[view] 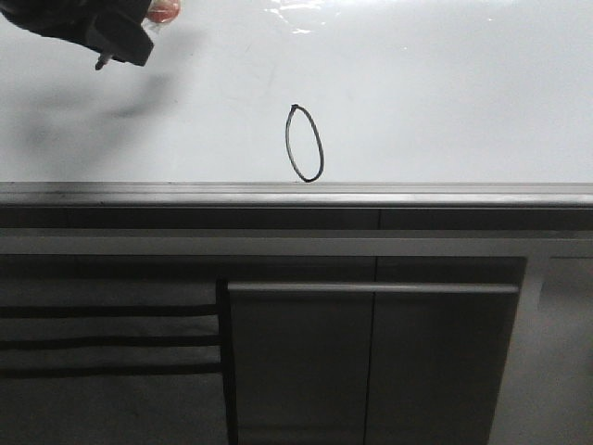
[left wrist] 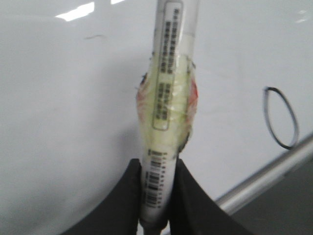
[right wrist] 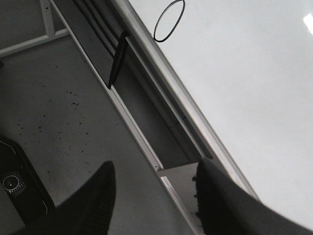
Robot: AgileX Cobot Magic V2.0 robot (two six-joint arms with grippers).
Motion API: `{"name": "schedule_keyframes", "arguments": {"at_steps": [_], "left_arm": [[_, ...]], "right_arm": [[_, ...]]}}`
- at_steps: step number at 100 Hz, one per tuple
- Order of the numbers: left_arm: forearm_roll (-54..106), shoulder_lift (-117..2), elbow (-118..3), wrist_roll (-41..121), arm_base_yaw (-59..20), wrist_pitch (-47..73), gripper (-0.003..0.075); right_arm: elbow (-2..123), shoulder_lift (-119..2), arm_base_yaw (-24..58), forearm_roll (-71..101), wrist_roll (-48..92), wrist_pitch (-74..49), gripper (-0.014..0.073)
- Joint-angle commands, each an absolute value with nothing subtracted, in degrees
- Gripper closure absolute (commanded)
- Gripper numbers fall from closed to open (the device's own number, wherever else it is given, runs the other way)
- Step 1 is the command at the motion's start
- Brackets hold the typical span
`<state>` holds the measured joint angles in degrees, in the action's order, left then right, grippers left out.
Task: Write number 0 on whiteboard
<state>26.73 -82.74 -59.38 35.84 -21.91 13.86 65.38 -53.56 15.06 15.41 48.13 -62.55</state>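
— Front view count?
— One number 0 (view: 305, 144), a thin black tilted oval knotted at top, low on the glossy whiteboard (view: 445, 102) just above its grey metal edge (view: 296, 193).
— Claws?
— Left gripper (left wrist: 155, 196) clamps one tape-wrapped marker (left wrist: 166, 98); right gripper (right wrist: 154, 196) spread apart, holding nothing.

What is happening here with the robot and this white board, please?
The robot has written on the whiteboard. Its left hand grips a marker wrapped in yellowish tape. A black number 0 is already drawn as a closed oval near the board's lower edge. In the front view the left hand sits at the upper left, away from the oval. The right hand is open and empty, off the board beside its edge.
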Motion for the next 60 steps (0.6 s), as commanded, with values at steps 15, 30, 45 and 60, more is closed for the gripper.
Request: {"name": "schedule_keyframes", "arguments": {"at_steps": [15,30,45,60], "left_arm": [[30.6,-86.2,-60.7,35.0,-18.8,4.1,0.0741],[30.6,-86.7,-60.7,35.0,-18.7,4.2,0.0740],[30.6,-87.0,-60.7,35.0,-18.7,5.4,0.0738],[30.6,-87.0,-60.7,35.0,-18.7,6.8,0.0658]], "right_arm": [[64.5,-53.2,14.6,16.7,47.8,-59.0,0.0261],[62.2,-53.2,14.6,16.7,47.8,-58.9,0.0261],[61.4,-53.2,14.6,16.7,47.8,-58.6,0.0262],[61.4,-53.2,14.6,16.7,47.8,-58.4,0.0262]]}}
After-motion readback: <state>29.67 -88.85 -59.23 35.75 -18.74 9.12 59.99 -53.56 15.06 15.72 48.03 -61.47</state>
